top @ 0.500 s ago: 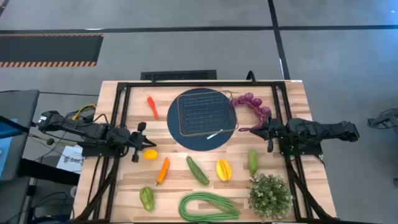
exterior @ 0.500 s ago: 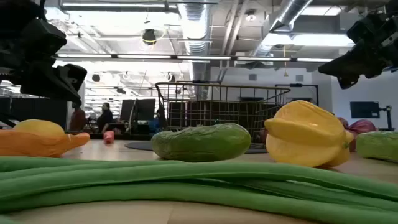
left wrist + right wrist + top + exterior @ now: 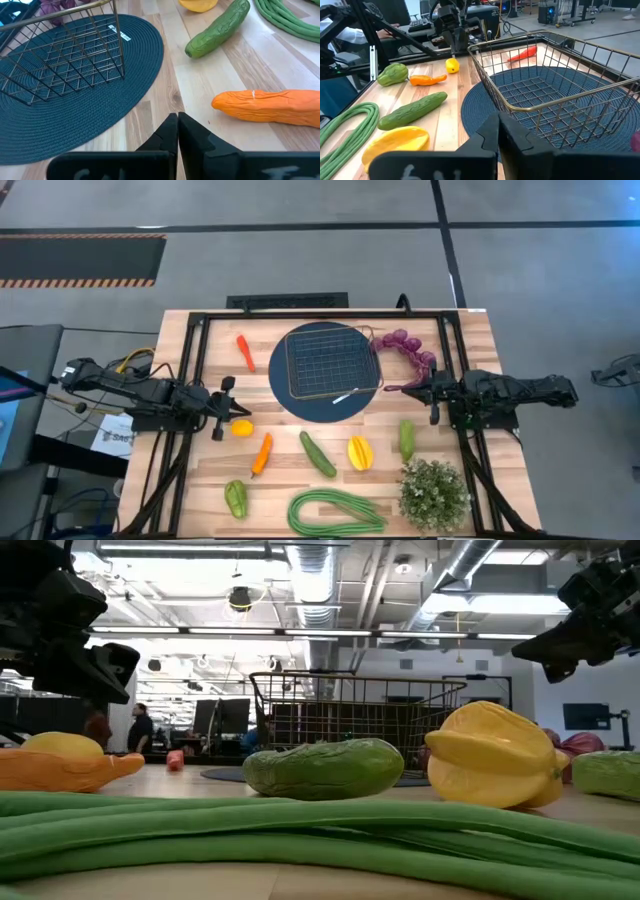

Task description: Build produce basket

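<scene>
Nothing lies in the wire basket [image 3: 329, 362] yet, so the risks are all ahead. The left hand [image 3: 222, 418] hovers clenched and empty above the tabletop [image 3: 460, 330], with the small yellow lemon [image 3: 242, 428] right beside its fingers and the orange carrot [image 3: 262, 453] just to its side; a pinch on the lemon's round, smooth plastic could squirt it away, and the tapered carrot could pivot if gripped off-centre. The red carrot [image 3: 245, 351] lies farther off, past this hand toward the basket's near corner. The basket, thin see-through metal grid with upright walls, sits on a round dark blue woven mat [image 3: 283, 385]; it looks light, so a hand catching its rim on the way in would likely drag or tip it. The cucumber [image 3: 318, 453], the ridged yellow fruit [image 3: 360, 452] and the looped long green beans [image 3: 335, 511] lie well apart from both hands; the floppy beans may drape over the rim. The right hand [image 3: 418, 388] is likewise clenched on nothing, beside the basket's far wall, with the knobbly purple grapes [image 3: 406, 346] just alongside; their cluster could snag the mesh.
</scene>
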You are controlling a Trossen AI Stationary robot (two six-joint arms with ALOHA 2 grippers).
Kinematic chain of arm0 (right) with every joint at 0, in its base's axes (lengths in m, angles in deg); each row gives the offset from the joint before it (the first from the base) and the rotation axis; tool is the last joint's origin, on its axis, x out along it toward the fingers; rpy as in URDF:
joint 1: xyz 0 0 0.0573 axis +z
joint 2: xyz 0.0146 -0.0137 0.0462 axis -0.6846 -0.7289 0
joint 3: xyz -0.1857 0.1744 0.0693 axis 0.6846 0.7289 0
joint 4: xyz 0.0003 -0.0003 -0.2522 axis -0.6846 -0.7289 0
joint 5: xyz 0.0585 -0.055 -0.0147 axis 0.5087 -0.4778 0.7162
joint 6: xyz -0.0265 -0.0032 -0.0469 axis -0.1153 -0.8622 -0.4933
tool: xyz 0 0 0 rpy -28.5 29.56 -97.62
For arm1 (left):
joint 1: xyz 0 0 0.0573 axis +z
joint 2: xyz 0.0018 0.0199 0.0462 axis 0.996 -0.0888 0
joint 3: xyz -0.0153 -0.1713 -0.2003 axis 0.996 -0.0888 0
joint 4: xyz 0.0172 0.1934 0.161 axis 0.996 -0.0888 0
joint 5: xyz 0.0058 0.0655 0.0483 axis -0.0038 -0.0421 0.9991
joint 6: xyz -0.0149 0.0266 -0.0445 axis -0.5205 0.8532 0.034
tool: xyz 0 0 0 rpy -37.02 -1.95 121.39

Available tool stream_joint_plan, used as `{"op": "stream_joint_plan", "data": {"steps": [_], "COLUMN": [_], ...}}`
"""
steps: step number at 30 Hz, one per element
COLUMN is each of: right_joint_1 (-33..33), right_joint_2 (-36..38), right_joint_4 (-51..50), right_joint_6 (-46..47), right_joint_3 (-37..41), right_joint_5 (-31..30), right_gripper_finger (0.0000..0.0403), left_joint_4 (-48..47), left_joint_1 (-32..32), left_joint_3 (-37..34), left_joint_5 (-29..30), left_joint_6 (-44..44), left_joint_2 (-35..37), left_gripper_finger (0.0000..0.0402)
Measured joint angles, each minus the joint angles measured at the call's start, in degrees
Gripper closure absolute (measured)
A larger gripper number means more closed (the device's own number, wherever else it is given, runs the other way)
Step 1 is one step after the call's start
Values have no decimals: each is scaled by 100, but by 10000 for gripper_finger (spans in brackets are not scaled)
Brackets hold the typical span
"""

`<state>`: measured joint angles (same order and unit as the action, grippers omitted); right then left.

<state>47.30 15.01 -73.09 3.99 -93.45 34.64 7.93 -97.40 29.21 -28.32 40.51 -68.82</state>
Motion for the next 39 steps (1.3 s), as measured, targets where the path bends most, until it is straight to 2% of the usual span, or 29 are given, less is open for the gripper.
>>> {"op": "stream_joint_plan", "data": {"steps": [33,39], "right_joint_1": [2,2], "right_joint_2": [0,1], "right_joint_4": [0,2], "right_joint_6": [1,1], "right_joint_3": [0,-1], "right_joint_5": [-1,-1], "right_gripper_finger": [377,377], "left_joint_4": [0,-4], "left_joint_1": [-1,0], "left_joint_3": [0,0], "left_joint_5": [2,160], "left_joint_6": [6,369], "left_joint_2": [1,0], "left_gripper_finger": [401,402]}}
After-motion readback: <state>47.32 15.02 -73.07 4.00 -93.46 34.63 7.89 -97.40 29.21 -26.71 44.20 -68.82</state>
